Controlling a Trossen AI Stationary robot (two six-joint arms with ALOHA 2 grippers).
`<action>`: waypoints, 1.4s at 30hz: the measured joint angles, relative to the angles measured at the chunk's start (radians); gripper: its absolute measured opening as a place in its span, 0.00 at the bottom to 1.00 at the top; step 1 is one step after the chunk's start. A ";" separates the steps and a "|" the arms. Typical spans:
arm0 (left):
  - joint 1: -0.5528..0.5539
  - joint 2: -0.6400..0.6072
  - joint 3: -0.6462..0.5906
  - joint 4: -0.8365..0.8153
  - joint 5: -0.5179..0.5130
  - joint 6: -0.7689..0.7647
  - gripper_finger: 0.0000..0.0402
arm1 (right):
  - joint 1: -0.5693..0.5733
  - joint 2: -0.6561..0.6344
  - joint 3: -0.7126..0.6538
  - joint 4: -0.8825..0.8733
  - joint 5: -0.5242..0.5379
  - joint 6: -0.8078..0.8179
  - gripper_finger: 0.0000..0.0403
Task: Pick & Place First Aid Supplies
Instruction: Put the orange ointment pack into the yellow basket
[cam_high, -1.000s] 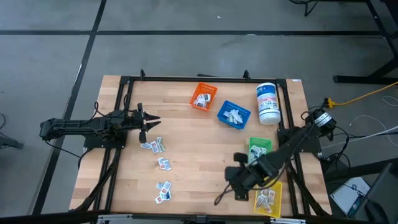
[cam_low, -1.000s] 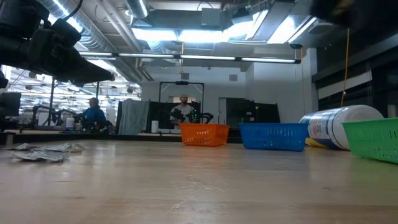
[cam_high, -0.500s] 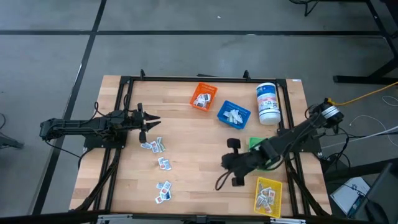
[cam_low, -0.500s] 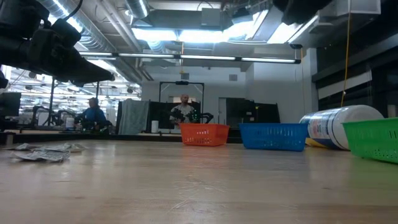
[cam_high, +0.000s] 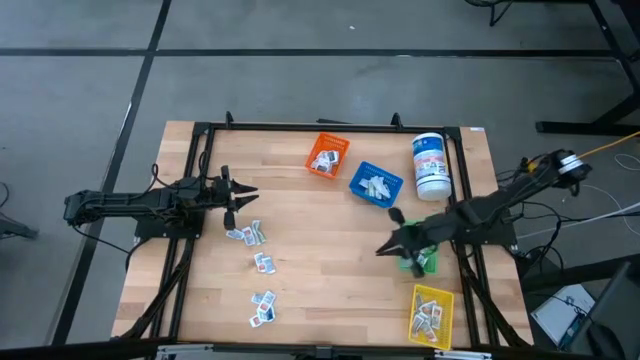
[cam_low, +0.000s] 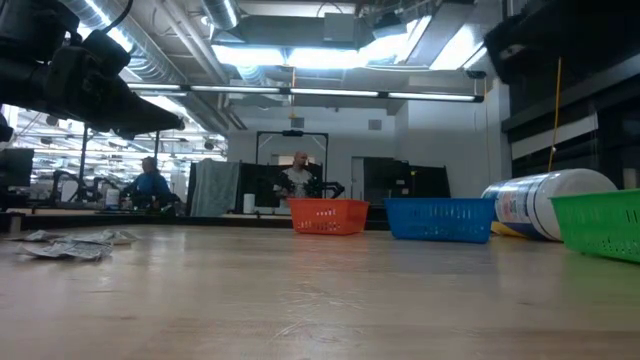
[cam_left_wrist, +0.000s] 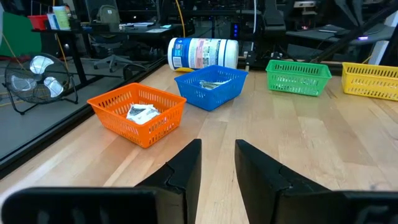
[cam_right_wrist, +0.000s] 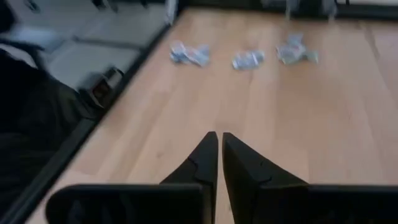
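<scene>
Small white packets lie flat on the wood in three loose clusters (cam_high: 245, 234), (cam_high: 263, 263), (cam_high: 263, 307); in the right wrist view they show as clusters (cam_right_wrist: 189, 54), (cam_right_wrist: 249, 59), (cam_right_wrist: 295, 53). More packets lie inside the orange bin (cam_left_wrist: 142, 112), the blue bin (cam_high: 375, 184) and the yellow bin (cam_high: 432, 312). My left gripper (cam_high: 250, 198) (cam_left_wrist: 217, 142) hovers open near the table's left edge, just on the far side of the nearest cluster. My right gripper (cam_high: 384, 250) (cam_right_wrist: 217, 134) is shut and empty, above the wood beside the green bin (cam_high: 424, 262), pointing toward the clusters.
A white canister with a blue label (cam_high: 430, 166) lies on its side near the far right corner. The orange bin (cam_high: 326, 155) and the blue bin stand toward the far edge. My right arm covers much of the green bin. Bare wood (cam_high: 320, 250) stretches between the clusters and the bins.
My right arm has swung away from the yellow bin toward the table's far edge. Its gripper has moved from the near side, beside the yellow bin, to a spot beside the green bin. The yellow bin now shows uncovered.
</scene>
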 joint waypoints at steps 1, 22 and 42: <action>0.000 0.000 0.000 0.000 0.000 0.000 0.23 | 0.000 -0.043 -0.032 0.021 -0.002 0.000 0.06; 0.000 0.000 0.000 0.000 0.000 0.000 0.23 | 0.000 -0.395 -0.465 0.450 -0.118 -0.101 0.06; 0.000 0.000 0.000 0.000 0.000 0.000 0.23 | -0.247 -0.759 -0.498 0.117 -0.264 -0.216 0.06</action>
